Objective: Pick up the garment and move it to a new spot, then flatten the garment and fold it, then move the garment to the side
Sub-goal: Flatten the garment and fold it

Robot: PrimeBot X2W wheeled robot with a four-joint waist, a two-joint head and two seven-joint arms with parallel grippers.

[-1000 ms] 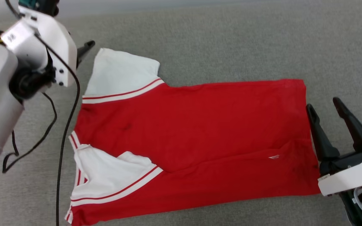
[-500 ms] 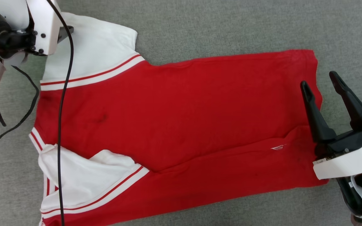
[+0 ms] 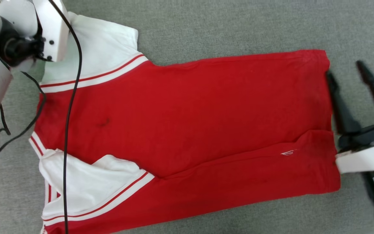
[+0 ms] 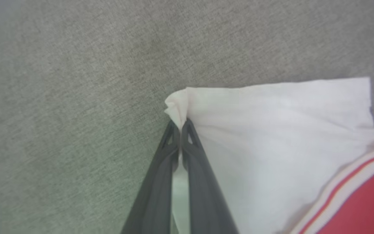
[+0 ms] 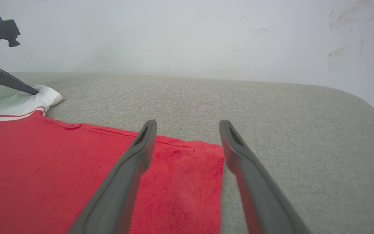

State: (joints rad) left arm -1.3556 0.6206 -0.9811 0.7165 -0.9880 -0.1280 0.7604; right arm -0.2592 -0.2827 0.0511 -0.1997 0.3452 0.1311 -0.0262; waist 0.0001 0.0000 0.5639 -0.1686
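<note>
- Since half a second ago, the left gripper (image 4: 181,125) has gone from spread to clenched. The right gripper (image 3: 344,70) has shifted right, off the red fabric to the hem edge.
- Left arm: the pale forearm enters at the far left of the head view, with the wrist housing above the far sleeve (image 3: 102,48). Its dark fingers slant down to that sleeve's outer corner and pinch a small bunch of white fabric between the tips.
- Right arm: the wrist sits at the right, fingers pointing far. The jaws stand wide apart and grasp nothing. In the right wrist view, one finger lies over the red hem corner and the other over the grey surface (image 3: 239,26).
- Garment (image 3: 190,123): spread flat on the grey surface, plain red side up. Its long axis runs left to right, with the sleeves to the left and the hem (image 3: 323,97) to the right.
- Near sleeve (image 3: 86,182): folded inward over the red body.
- A black cable (image 3: 67,130) hangs across the garment's left end.
</note>
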